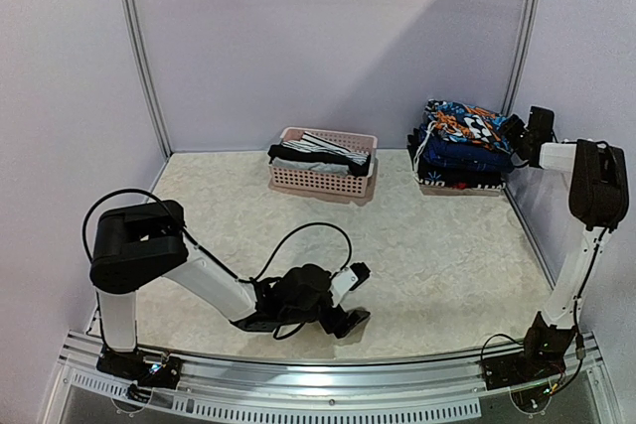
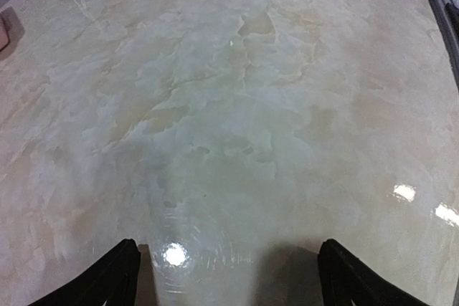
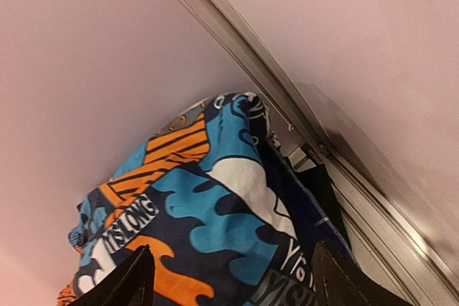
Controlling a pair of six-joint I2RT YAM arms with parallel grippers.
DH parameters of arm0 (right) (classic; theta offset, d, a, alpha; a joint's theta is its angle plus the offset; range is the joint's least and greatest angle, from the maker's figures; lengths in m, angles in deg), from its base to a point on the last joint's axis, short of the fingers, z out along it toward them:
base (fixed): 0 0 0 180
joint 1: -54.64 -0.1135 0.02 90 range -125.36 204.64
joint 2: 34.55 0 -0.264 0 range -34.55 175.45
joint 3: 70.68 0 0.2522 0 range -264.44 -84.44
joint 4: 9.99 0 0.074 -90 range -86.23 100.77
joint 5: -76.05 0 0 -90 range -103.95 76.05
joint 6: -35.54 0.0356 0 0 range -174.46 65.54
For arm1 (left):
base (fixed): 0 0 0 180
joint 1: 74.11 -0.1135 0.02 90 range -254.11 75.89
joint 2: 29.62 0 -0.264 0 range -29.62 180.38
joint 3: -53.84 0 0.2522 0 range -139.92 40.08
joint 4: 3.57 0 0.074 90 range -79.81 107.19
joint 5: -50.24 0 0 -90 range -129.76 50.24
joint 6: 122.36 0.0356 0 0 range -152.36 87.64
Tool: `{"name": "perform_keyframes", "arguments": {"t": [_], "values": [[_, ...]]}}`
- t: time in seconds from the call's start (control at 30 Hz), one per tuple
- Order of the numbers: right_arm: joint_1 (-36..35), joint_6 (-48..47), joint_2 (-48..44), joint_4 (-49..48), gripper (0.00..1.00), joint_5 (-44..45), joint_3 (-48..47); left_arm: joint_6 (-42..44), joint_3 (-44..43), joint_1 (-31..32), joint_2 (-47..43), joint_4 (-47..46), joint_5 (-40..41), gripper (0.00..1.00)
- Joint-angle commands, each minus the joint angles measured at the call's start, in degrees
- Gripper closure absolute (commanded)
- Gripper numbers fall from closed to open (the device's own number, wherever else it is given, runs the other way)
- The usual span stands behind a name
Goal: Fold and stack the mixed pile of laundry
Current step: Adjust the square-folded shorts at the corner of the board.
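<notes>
Looking across the room, I'd say most of the job is done. A neat stack of folded garments sits right in front of the right pincer, pushed up to the far corner, with the orange-blue-black-white patterned garment on top and darker navy and black layers under it. That pincer is held wide open at the level of the stack's top; from its own camera the patterned cloth lies just ahead of and below the fingers, and nothing seems to be clamped between them. Well off to that pincer's left, the black, striped and grey pieces lie folded in flat layers in the pink basket. The left pincer lies low over the bare tabletop, jaws spread wide and holding nothing, with the basket well beyond it. Whether anything else is hidden under the striped pieces, I cannot tell.
</notes>
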Motion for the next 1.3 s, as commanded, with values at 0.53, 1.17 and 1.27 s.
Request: {"name": "perform_keyframes", "arguments": {"t": [0.53, 1.17, 1.27], "values": [[-10.7, -5.0, -14.9, -1.6, 0.30, 6.9, 13.4, 0.2, 3.7, -0.1, -7.2, 1.2, 3.9, 0.13], [-25.1, -9.3, -41.2, 0.4, 0.26, 10.3, 33.4, 3.6, 4.7, -2.8, -21.5, 13.1, 16.1, 0.12], [-26.1, -9.5, -46.3, 1.7, 0.24, 10.4, 36.0, 4.2, 4.5, -3.6, -23.8, 15.0, 17.8, 0.12]]}}
